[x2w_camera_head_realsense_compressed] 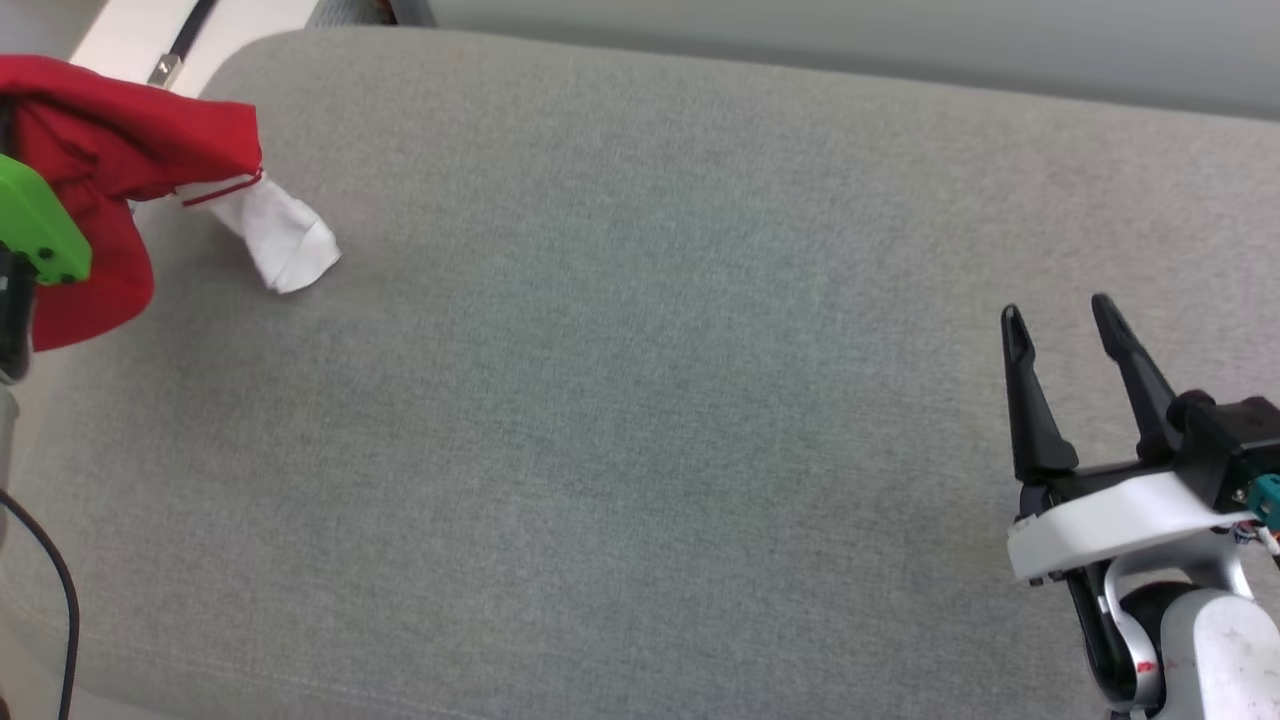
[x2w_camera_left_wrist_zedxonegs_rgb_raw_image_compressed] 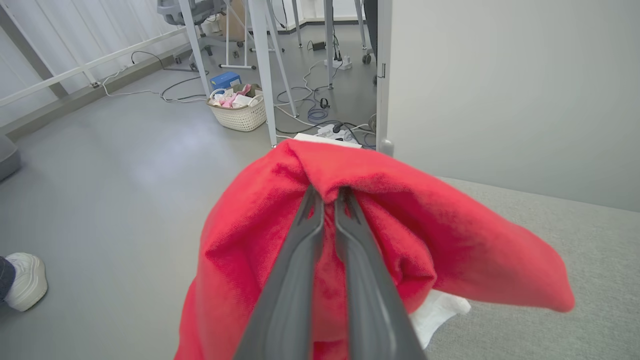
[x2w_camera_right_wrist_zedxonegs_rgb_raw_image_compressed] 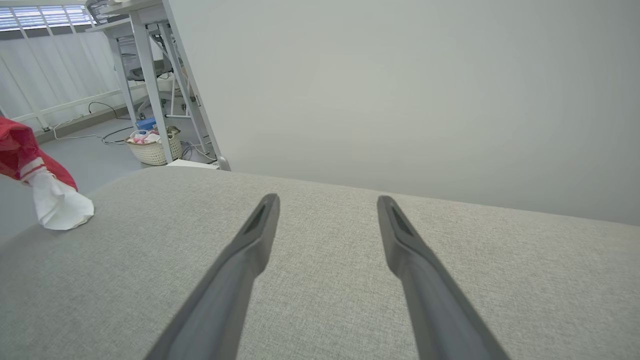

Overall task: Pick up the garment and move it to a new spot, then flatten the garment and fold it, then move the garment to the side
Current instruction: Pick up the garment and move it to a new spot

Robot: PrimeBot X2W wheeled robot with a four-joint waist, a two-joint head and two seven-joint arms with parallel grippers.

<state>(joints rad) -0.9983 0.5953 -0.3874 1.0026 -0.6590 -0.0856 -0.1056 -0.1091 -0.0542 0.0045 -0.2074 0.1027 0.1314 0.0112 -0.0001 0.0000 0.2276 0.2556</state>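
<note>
The garment is held bunched at the far left corner of the grey upholstered surface, with red cloth draped over the left gripper. The fingers of that gripper are pressed together on a fold of the red fabric. A white sleeve with red-striped trim hangs from the bundle, and its end appears to rest on the surface near the edge. A green housing on the left arm is seen in front of the red cloth, and a black cable runs below it. The right gripper is positioned over the right part of the surface, well apart from the garment, with its fingers spread and nothing between them. A pale partition wall stands behind the surface. On the grey floor beyond the corner, a cream basket of pink and white items is placed beside grey metal legs, with a blue box behind it and loose cables and a white power strip nearby. A person's white shoe is seen on the floor at the left edge of the left wrist view.
</note>
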